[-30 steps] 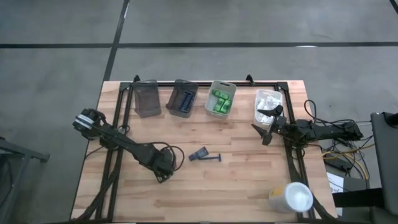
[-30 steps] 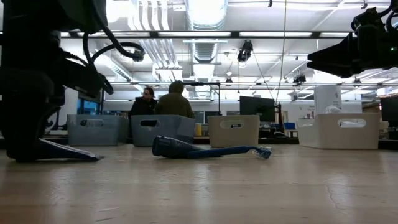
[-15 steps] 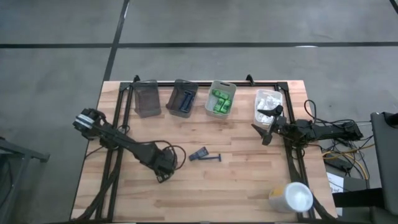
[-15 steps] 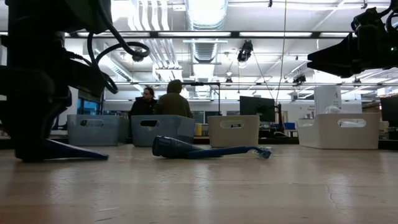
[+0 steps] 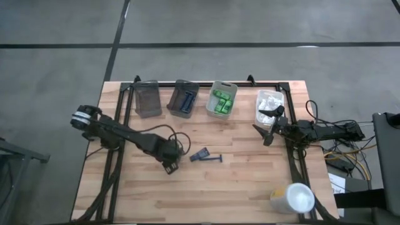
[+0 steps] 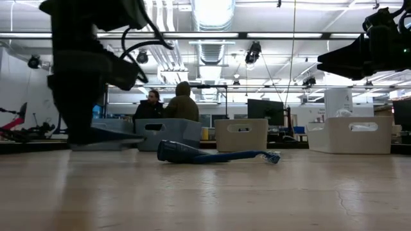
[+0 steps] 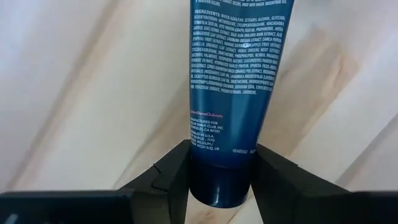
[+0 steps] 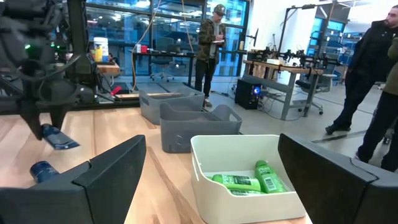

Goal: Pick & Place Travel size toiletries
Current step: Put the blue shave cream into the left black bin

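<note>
My left gripper [image 5: 170,164] hangs over the table's middle left, shut on a dark blue tube with small white print [image 7: 231,81]. In the low view the tube [image 6: 106,136] floats above the wood. A dark blue razor [image 5: 206,156] lies flat on the table just right of that gripper; the low view shows the razor [image 6: 212,154] on its side. My right gripper [image 5: 267,122] waits open and level at the right edge, beside the white bin of white packets [image 5: 270,103]. My left gripper pinches the tube's narrow rounded end [image 7: 219,190] between its two fingers [image 7: 177,171], one on each side. The fingers come from above, pointing steeply down, and lie across the tube. The tube is lifted clear of the table and sticks out nearly level from the fingers.
Several bins stand in a row along the far edge: a grey one [image 5: 147,99], a grey one with dark blue items [image 5: 184,100], a white one with green packs [image 5: 222,100]. A large white cup [image 5: 294,198] stands at the near right corner. People stand in the room beyond.
My left gripper has gone up and toward the table's right and far side, nearer the razor. The blue tube, which lay on the wood, has come up with it and now hangs clear of the table.
</note>
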